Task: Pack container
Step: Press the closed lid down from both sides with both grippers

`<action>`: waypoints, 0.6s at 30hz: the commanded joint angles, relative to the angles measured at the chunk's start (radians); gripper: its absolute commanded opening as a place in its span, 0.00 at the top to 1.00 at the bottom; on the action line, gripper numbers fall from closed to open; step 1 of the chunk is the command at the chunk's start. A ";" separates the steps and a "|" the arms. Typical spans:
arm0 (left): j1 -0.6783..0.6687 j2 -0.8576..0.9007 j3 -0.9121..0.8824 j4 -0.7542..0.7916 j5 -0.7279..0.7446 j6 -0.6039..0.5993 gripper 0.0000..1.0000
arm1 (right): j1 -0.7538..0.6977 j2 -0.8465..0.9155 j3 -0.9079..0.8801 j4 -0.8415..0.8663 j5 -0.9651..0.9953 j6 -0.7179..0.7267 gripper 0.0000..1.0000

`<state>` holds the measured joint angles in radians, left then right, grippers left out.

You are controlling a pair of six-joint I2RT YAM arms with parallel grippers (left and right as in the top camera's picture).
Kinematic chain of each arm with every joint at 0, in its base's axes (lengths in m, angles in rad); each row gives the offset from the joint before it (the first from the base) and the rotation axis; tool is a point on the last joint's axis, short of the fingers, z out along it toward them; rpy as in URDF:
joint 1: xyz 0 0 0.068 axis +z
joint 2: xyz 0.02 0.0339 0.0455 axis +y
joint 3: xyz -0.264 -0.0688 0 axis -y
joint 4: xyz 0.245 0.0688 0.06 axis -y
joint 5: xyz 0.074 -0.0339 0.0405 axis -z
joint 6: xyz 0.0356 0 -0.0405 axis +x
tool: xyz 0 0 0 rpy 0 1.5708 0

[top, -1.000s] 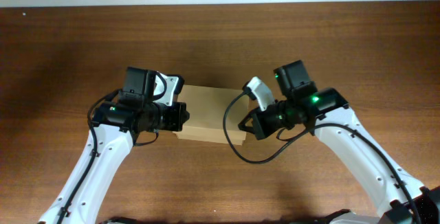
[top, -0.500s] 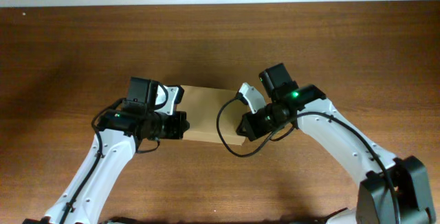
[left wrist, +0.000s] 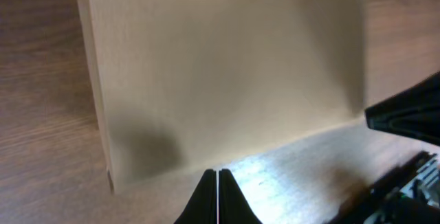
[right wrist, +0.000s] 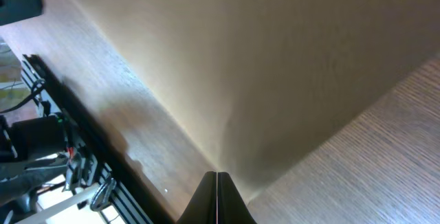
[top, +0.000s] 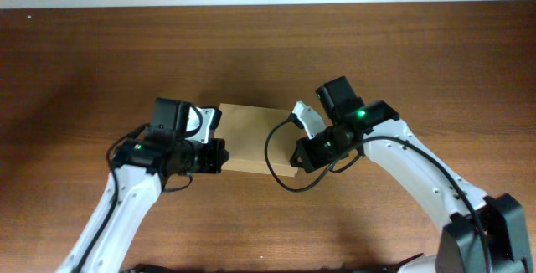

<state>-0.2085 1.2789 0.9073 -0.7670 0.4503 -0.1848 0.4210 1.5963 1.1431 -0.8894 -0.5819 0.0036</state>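
Left gripper (top: 219,156), jaws pinched shut on nothing, and right gripper (top: 295,157), likewise closed and empty, flank the container (top: 254,137), a tan cardboard box lying lid-down-flat at the middle of the wooden table (top: 435,64). Each arm's closed fingertips point at one end of the box.

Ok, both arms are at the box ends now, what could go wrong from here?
1. Both sets of jaws are shut at opposite ends of the container, gripping nothing; an uneven push could skew or slide it across the table.
2. In both wrist views the shut jaws sit at the cardboard's edge, so they might slip off or dent it.
3. A black cable loops over the container's right end and could snag.
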 commanded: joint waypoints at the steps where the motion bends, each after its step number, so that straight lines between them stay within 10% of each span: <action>1: -0.001 -0.133 0.039 -0.032 -0.059 -0.044 0.98 | 0.010 -0.097 0.064 -0.017 0.015 0.005 0.96; 8: -0.001 -0.317 0.038 -0.103 -0.241 -0.102 0.98 | 0.010 -0.209 0.080 -0.022 0.015 0.005 0.96; 18: -0.001 -0.133 0.028 -0.084 -0.263 -0.117 0.98 | 0.010 -0.345 0.080 -0.069 0.010 0.005 0.96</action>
<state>-0.2085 1.0950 0.9314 -0.8639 0.2073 -0.2890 0.4210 1.3193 1.2098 -0.9535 -0.5743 0.0048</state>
